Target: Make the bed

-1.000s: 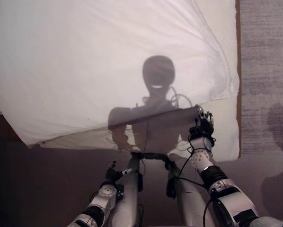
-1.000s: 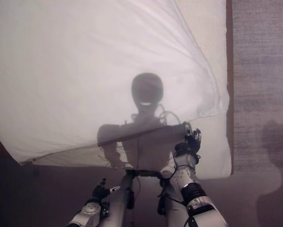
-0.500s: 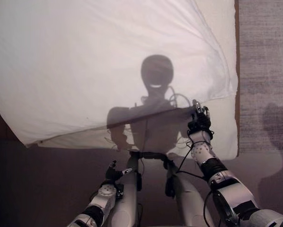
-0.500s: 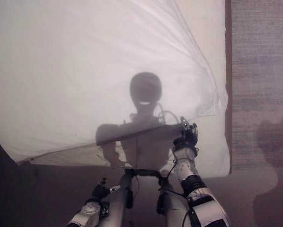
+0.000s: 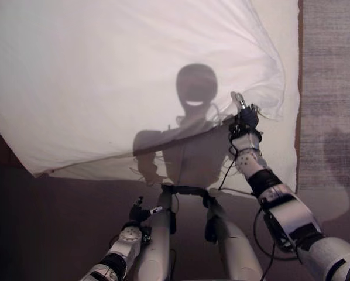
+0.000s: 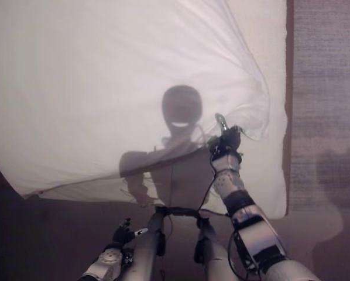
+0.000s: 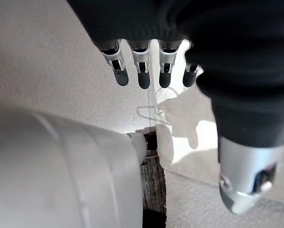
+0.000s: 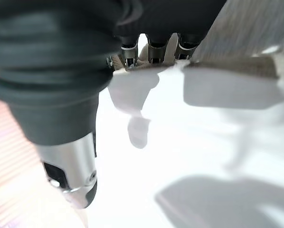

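The right robot hand [image 5: 244, 120] is reaching out over the bed [image 5: 283, 152] at the right of the scene, and it is open at the near edge of the white sheet [image 5: 116, 76] close to that edge's right end. In the right wrist view its fingers [image 8: 153, 51] are spread open over pale cloth. The sheet is lying on the bed, covering the far and left parts of the scene. Its near edge is running as a long line from low at the left, where it is hanging near the dark floor [image 5: 58, 234], up to the right robot hand, with folds fanning out from near that hand toward the far right.

The left robot hand [image 5: 137, 212] is sitting low and near, well apart from the sheet, its fingers [image 7: 143, 75] hanging relaxed and holding nothing.

The coming move turns on that long near edge: it is lying crosswise, left to right, and neither end is in a grasp yet. The left end is lying far and left of the left robot hand, which is the nearer one to it. The bare strip of bed beside the right robot hand suggests the sheet is not yet spread square.
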Available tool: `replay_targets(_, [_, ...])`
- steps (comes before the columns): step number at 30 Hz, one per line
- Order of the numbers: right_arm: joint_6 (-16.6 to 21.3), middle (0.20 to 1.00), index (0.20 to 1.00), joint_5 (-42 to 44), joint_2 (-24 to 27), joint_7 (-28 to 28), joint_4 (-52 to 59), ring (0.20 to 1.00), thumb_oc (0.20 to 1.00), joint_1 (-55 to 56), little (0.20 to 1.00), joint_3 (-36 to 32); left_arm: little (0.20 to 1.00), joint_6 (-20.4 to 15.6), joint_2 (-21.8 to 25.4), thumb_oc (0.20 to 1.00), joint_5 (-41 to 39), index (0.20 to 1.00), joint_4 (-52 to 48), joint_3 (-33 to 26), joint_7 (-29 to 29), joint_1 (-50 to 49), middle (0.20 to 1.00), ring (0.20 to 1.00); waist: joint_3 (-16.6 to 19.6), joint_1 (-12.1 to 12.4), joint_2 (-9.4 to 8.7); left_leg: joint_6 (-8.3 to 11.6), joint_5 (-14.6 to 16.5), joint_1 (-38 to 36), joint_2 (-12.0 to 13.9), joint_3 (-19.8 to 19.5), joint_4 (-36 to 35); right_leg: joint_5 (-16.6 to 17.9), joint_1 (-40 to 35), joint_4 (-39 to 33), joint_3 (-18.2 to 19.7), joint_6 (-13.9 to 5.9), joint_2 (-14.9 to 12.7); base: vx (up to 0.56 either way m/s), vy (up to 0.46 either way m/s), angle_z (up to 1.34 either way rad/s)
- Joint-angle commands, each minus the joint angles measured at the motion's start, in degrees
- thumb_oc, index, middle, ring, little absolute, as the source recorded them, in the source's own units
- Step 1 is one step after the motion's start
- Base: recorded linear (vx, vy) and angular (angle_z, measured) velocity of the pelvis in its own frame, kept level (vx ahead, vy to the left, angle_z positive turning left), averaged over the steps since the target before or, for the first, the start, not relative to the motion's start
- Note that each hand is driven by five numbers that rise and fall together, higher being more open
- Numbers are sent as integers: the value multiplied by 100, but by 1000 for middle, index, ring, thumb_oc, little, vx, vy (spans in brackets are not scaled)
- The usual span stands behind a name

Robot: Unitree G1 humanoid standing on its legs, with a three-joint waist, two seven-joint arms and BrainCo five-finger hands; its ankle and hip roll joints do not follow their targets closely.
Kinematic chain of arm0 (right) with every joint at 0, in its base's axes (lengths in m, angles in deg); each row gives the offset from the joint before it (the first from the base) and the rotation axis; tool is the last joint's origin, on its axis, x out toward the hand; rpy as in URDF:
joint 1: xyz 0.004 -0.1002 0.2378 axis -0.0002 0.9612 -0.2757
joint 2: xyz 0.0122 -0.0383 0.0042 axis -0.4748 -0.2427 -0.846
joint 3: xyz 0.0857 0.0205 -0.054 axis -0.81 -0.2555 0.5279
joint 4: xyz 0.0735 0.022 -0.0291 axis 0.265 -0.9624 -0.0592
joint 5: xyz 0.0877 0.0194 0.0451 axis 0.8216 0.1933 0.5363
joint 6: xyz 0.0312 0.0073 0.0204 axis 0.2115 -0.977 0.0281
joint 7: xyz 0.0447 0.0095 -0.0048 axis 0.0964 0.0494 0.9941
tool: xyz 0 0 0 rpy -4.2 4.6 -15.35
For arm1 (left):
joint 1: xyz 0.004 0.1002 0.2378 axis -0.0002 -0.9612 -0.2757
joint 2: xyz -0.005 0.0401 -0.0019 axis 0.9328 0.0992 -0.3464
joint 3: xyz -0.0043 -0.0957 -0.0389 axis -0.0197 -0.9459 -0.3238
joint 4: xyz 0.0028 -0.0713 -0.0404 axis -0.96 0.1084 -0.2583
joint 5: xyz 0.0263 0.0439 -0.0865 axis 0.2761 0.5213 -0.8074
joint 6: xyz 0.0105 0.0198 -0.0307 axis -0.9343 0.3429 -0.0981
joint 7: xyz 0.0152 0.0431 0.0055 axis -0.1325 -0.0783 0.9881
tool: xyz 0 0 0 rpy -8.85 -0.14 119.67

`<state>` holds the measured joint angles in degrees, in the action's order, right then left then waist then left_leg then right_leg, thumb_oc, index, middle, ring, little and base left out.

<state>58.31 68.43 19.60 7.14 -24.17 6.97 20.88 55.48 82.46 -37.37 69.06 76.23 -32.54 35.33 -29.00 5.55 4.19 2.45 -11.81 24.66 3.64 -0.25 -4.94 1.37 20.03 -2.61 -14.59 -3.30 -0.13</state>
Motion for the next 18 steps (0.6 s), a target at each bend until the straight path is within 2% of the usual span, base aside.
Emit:
replay_targets(1, [20,1000,1000,-93,249,220,246,1000,1000,-569,1000,99,1000,1,100,1000,-10,1000,122,202,-68,29,1000,1000,-79,39,-265,126,417,-313,-385,150,-6,678,178,-39,347,-508,-567,0,0,0])
replay_targets(8, [51,1000,1000,-138,294,191,374,1000,1000,-812,1000,204,1000,21,178,1000,1,1000,108,215,-83,-9,1000,1000,-79,96,-317,125,416,-325,-375,106,-6,631,154,-10,303,-507,-555,4,-1,0])
replay_targets(10, [-204,1000,1000,-296,368,131,-171,1000,1000,-991,1000,308,1000,37,201,1000,-2,1000,146,218,-79,2,1000,1000,-79,120,-335,128,413,-317,-377,107,-6,628,154,-1,291,-505,-557,0,0,0])
replay_targets(11, [-520,1000,1000,-663,531,-26,-794,1000,1000,-1146,1000,436,1000,50,217,1000,11,1000,177,228,-84,9,1000,1000,-79,134,-344,135,431,-334,-374,110,-6,613,139,10,286,-507,-554,8,8,3])
replay_targets(15, [-1121,1000,1000,-975,575,-237,-2088,1000,1000,-1695,1000,438,1000,105,205,1000,17,1000,224,369,-15,142,1000,1000,-79,132,-370,137,426,-320,-366,95,-6,597,142,29,278,-497,-536,6,1,3])
replay_targets(18, [-1267,1000,1000,-1191,469,-326,-2329,1000,1000,-1877,1000,458,1000,88,200,1000,-13,1000,173,440,52,220,1000,1000,-79,139,-367,129,390,-295,-370,58,-6,600,154,31,264,-488,-536,13,-7,5])
